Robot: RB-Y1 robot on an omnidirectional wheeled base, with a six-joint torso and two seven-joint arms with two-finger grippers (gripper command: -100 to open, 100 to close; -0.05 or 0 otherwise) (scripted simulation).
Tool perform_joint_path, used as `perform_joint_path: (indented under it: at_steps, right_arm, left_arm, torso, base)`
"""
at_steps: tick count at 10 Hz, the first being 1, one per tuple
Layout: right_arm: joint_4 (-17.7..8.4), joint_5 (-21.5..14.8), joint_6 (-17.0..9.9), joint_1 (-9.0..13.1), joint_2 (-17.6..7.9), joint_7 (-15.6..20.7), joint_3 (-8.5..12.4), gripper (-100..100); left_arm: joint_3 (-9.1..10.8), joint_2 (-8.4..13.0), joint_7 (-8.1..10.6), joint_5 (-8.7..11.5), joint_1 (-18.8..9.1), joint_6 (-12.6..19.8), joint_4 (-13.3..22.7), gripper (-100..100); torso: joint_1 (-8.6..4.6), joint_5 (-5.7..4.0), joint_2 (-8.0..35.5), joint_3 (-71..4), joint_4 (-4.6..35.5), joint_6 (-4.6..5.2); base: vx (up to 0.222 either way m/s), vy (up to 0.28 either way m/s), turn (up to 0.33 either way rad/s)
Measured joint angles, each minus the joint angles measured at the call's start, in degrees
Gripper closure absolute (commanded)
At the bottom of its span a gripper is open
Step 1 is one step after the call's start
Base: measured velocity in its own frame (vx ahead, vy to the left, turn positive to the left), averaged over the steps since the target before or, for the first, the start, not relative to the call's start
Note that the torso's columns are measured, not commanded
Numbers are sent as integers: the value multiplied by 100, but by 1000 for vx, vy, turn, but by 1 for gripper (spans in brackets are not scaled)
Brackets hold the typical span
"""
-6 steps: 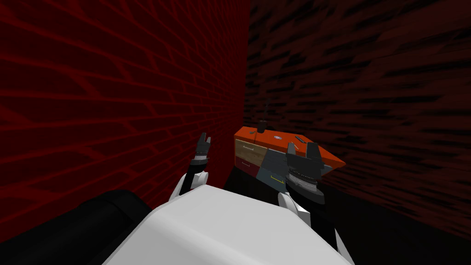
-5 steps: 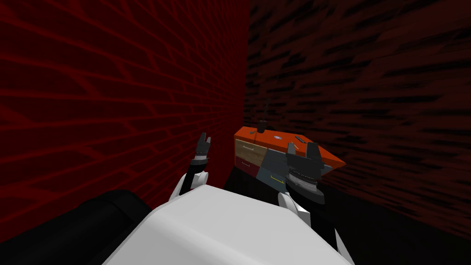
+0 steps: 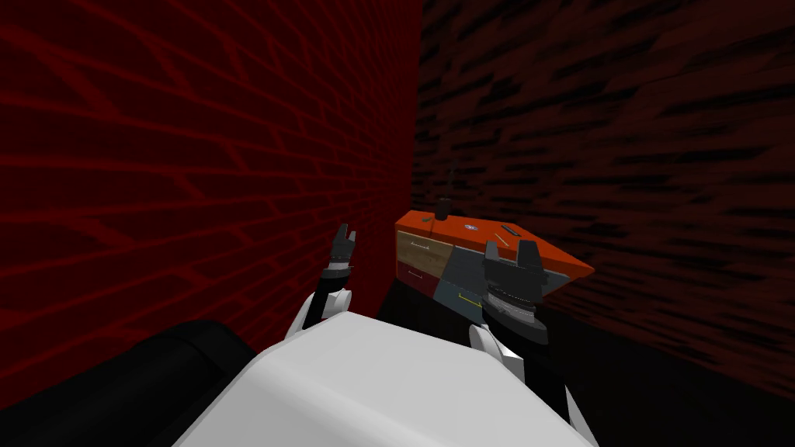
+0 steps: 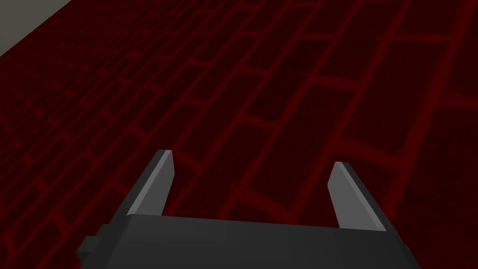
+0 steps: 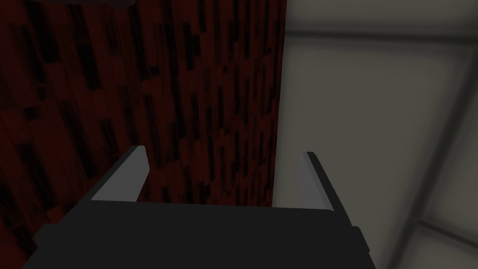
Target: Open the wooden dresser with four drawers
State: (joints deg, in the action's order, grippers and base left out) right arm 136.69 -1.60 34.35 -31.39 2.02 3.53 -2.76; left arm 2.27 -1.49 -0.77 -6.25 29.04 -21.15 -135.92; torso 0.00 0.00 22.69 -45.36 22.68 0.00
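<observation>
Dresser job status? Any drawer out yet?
Done: nothing yet; the dresser looks fully shut. In hand: nothing gripped; the left gripper and right gripper are open and empty, the right raised in front of the dresser. Left: reach a drawer handle, grip it, pull the drawer out.

Orange-topped dresser (image 3: pixel 458 233) with tan, dark red and grey drawer fronts (image 3: pixel 423 256), dark red brick-patterned wall (image 3: pixel 194 155)
</observation>
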Motion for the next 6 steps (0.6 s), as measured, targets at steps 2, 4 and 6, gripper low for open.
perform_joint_path:
  at_steps: [2, 4, 6]
  right_arm:
    - [0, 0, 0, 0, 0, 0, 0, 0]
    - [0, 0, 0, 0, 0, 0, 0, -100]
    - [-136, -89, -81, 22, -336, 40, 13, -100]
  left_arm:
    - [0, 0, 0, 0, 0, 0, 0, 0]
    - [0, 0, 0, 0, 0, 0, 0, 0]
    - [0, 0, 0, 0, 0, 1, 2, 0]
  torso:
    - [0, 0, 847, -1691, 846, 0]
    - [0, 0, 1693, -3383, 1692, 0]
    - [-4, -1, 1938, -3890, 1936, 0]
  base:
    - [0, 0, 0]
    - [2, -1, 33]
    - [1, -15, 97]
